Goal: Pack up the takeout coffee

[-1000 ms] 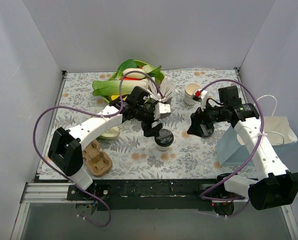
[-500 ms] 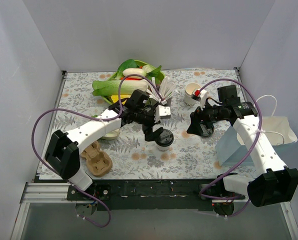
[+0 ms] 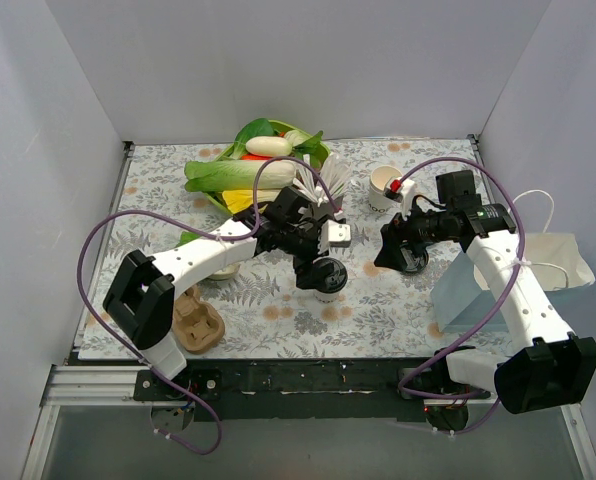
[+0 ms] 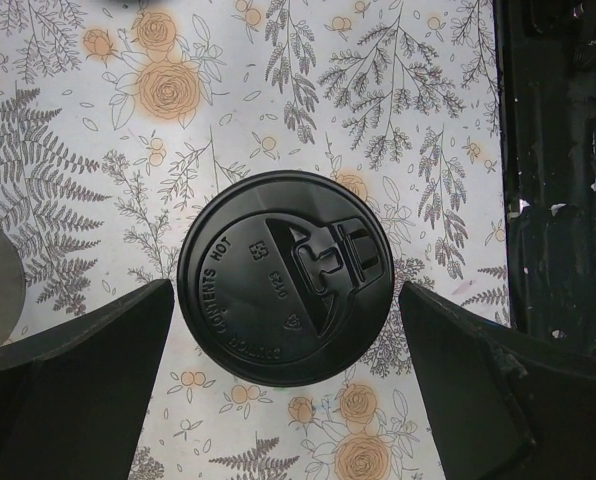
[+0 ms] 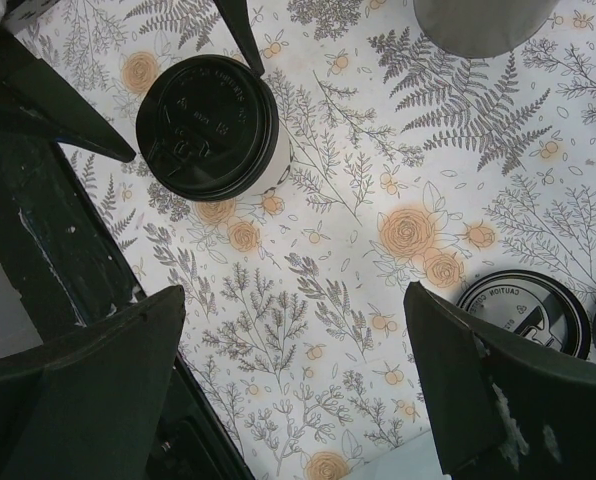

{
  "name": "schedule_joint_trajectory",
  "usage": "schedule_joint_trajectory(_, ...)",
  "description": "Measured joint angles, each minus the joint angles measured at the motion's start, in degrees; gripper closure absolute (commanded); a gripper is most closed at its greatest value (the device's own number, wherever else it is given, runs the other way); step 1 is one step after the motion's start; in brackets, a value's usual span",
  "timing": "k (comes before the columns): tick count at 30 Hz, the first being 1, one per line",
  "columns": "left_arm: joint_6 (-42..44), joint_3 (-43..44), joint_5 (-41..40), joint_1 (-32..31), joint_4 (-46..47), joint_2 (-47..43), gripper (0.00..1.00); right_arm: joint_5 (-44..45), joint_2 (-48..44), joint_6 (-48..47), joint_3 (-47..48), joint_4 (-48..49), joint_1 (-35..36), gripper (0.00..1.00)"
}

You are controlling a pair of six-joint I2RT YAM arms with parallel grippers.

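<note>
Even, bright light; sharp, shadowless.

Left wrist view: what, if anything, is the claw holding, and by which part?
Nothing. The left claw stands open, fingers either side of the lidded cup, not clamped on it.

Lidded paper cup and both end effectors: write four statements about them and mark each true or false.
1. The cream-white paper cup wears a round black plastic lid. True.
2. The left end effector is clamped on that lid. False: its jaws stand open, clear of the lid on both sides.
3. The right end effector holds a black lid. False: it is open and empty; the loose black lids lie on the floral tablecloth.
4. The cup stands on that cloth, outside the brown cardboard cup carrier. True.
</note>
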Motion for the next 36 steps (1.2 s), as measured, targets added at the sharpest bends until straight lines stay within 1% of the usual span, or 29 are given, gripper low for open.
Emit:
schedule_joint_trajectory(7, 0.9, 0.0, -0.1, -0.7, 0.1, 0.8, 0.02, -0.2, -0.2, 0.0, -0.9, 0.2, -0.3, 0.02)
schedule_joint_trajectory(11, 1.0, 0.0, -0.2, -0.7, 0.3, 0.8, 0.05, -0.2, -0.4, 0.0, -1.1, 0.3, -0.5, 0.02)
schedule_joint_trajectory(17, 1.2, 0.0, -0.2, -0.7, 0.4, 1.0, 0.11, -0.2, -0.4, 0.0, -1.5, 0.4, -0.7, 0.02)
schedule_joint_trajectory(25, 1.6, 0.0, -0.7, -0.9, 1.0, 1.3, 0.28, -0.2, -0.4, 0.1, -1.5, 0.4, -0.7, 0.02)
schedule_joint_trajectory(29, 1.4, 0.0, -1.3, -1.0, 1.0, 1.0, 0.33, -0.2, -0.4, 0.2, -1.5, 0.4, -0.7, 0.02)
schedule_joint_trajectory(36, 0.3, -0.9, -4.3, -0.8, 0.0, -2.1, 0.34, -0.2, -0.3, 0.2, -1.5, 0.4, -0.7, 0.02)
